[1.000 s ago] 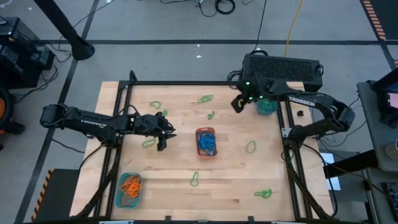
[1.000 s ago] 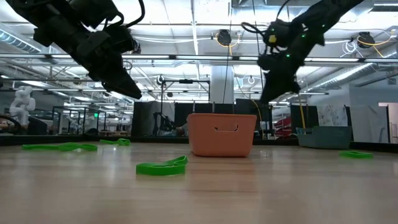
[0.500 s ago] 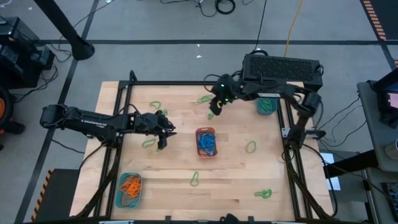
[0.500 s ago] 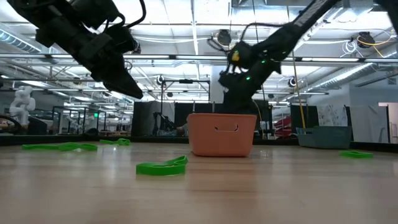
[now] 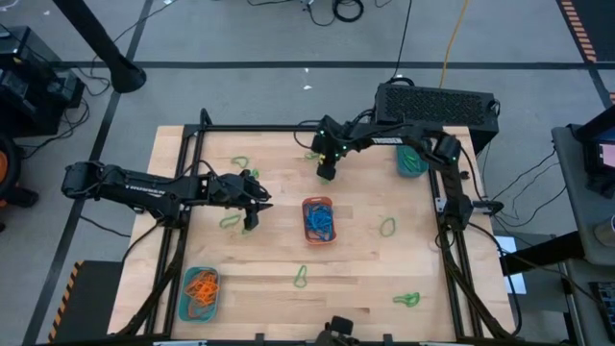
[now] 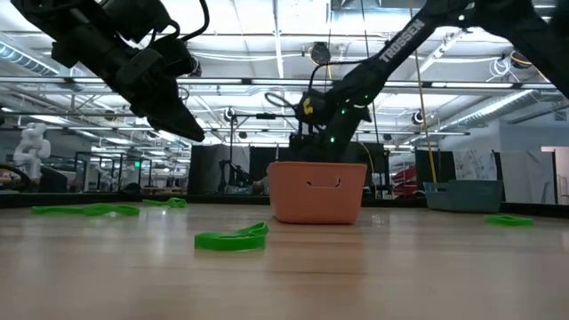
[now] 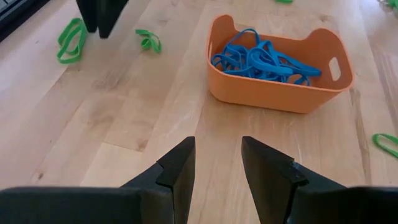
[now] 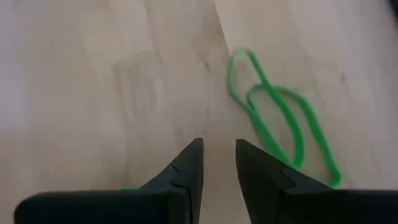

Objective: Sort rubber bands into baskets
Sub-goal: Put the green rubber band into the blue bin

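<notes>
Right gripper (image 5: 327, 173) hovers just behind the orange basket (image 5: 318, 219), fingers slightly parted, nothing held — lining up on a green band (image 8: 280, 124). Next it should drop and pinch. Left gripper (image 5: 252, 224) waits empty, ajar, left of the basket.

High view: overhead, looking straight down, far enough to take in the whole table (image 5: 365, 288). Low view: at tabletop height, level across the table into the room. Left wrist view: close, angled down on the orange basket (image 7: 278, 87), shared with high and low views. Right wrist view: very close to the tabletop.
</notes>
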